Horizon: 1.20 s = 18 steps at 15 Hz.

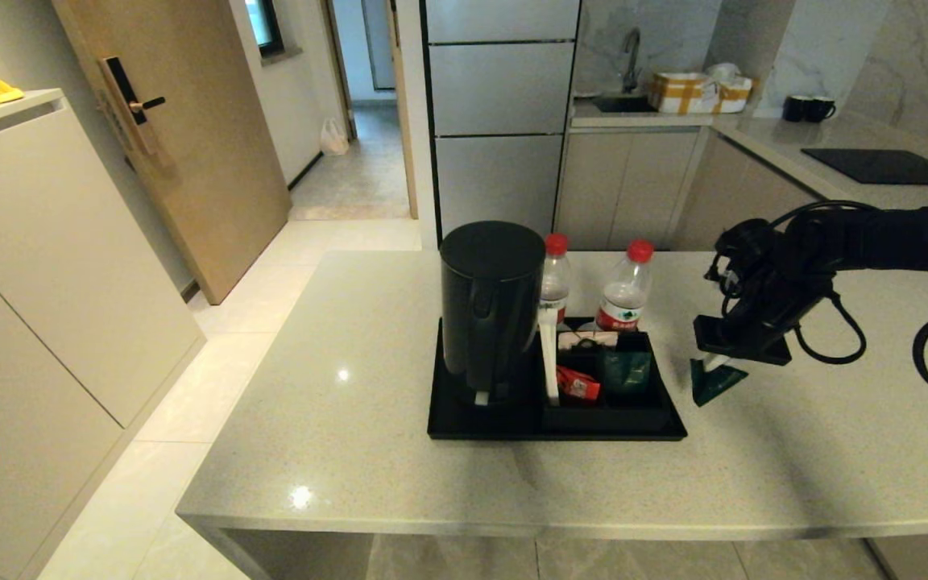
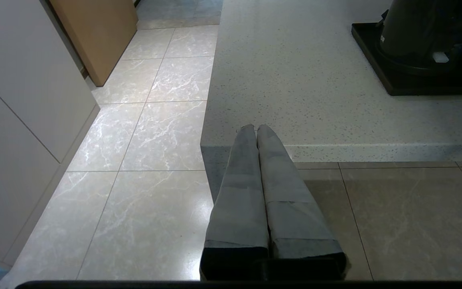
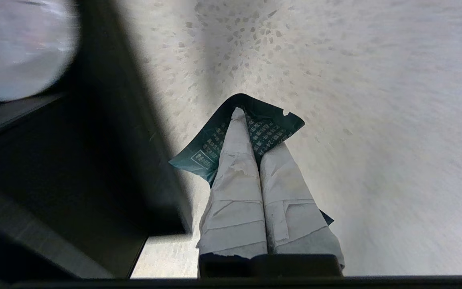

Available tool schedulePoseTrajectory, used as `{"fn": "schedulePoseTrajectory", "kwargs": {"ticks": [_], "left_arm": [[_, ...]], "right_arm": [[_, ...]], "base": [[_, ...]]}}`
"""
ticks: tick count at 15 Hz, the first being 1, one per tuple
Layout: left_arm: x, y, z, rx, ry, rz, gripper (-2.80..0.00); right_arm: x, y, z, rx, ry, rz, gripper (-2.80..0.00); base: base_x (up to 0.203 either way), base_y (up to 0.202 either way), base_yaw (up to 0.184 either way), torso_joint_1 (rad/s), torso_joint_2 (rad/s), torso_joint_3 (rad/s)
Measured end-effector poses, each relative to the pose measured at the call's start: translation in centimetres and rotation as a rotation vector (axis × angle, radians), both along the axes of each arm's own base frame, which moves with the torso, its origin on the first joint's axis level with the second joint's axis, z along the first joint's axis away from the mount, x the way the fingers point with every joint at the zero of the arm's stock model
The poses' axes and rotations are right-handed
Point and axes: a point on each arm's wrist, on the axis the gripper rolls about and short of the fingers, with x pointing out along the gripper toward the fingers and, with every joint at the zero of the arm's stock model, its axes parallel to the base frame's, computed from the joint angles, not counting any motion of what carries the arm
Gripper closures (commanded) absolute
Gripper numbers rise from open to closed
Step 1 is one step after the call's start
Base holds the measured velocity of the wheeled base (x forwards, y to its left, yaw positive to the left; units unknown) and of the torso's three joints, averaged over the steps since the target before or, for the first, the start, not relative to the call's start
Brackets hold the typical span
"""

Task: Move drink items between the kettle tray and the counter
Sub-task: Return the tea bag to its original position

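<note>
Tray (image 1: 464, 427) crowds the right gripper (image 1: 714, 361) — pinching a green packet (image 1: 714, 383) over the counter (image 1: 794, 451) — beside it.

Pale speckled stone counter (image 1: 367, 387), filling the lower centre of the head view, thick straight edge along the bottom. At frame centre, directly on the slab, flat black kettle tray (image 1: 464, 425). Behind the tray, two red-capped water bottles (image 1: 623, 288); whether on the tray or the slab cannot be told. Right of centre, just beside the tray, dark green packet (image 1: 714, 383) held in the right gripper above the surface.
</note>
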Motion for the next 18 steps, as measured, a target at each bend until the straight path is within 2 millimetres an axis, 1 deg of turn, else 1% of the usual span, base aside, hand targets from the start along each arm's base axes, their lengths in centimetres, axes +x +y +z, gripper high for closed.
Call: {"fn": "schedulePoseTrajectory", "kwargs": {"ticks": [4, 6, 8, 10, 12, 14, 16, 18], "left_arm": [[0.0, 0.0, 0.0, 0.0, 0.0, 0.0, 0.0], [0.0, 0.0, 0.0, 0.0, 0.0, 0.0, 0.0], [0.0, 0.0, 0.0, 0.0, 0.0, 0.0, 0.0], [0.0, 0.0, 0.0, 0.0, 0.0, 0.0, 0.0], [0.0, 0.0, 0.0, 0.0, 0.0, 0.0, 0.0], [0.0, 0.0, 0.0, 0.0, 0.0, 0.0, 0.0], [0.0, 0.0, 0.0, 0.0, 0.0, 0.0, 0.0], [0.0, 0.0, 0.0, 0.0, 0.0, 0.0, 0.0]], "right_arm": [[-1.9, 0.0, 4.5, 0.003, -0.089, 0.002, 0.0], [-3.2, 0.5, 6.6, 0.003, -0.116, 0.015, 0.0], [-4.5, 1.3, 8.5, 0.004, -0.147, 0.04, 0.0], [-5.8, 2.9, 10.0, 0.008, -0.172, 0.085, 0.0], [-7.2, 4.7, 10.9, -0.001, -0.166, 0.133, 0.0], [-8.2, 6.7, 11.2, -0.035, -0.158, 0.174, 0.0], [-8.9, 8.6, 10.7, -0.075, -0.137, 0.205, 0.0], [-9.1, 9.6, 9.8, -0.088, -0.11, 0.225, 0.0]], "base": [[0.0, 0.0, 0.0, 0.0, 0.0, 0.0], [0.0, 0.0, 0.0, 0.0, 0.0, 0.0], [0.0, 0.0, 0.0, 0.0, 0.0, 0.0], [0.0, 0.0, 0.0, 0.0, 0.0, 0.0], [0.0, 0.0, 0.0, 0.0, 0.0, 0.0], [0.0, 0.0, 0.0, 0.0, 0.0, 0.0], [0.0, 0.0, 0.0, 0.0, 0.0, 0.0], [0.0, 0.0, 0.0, 0.0, 0.0, 0.0]]}}
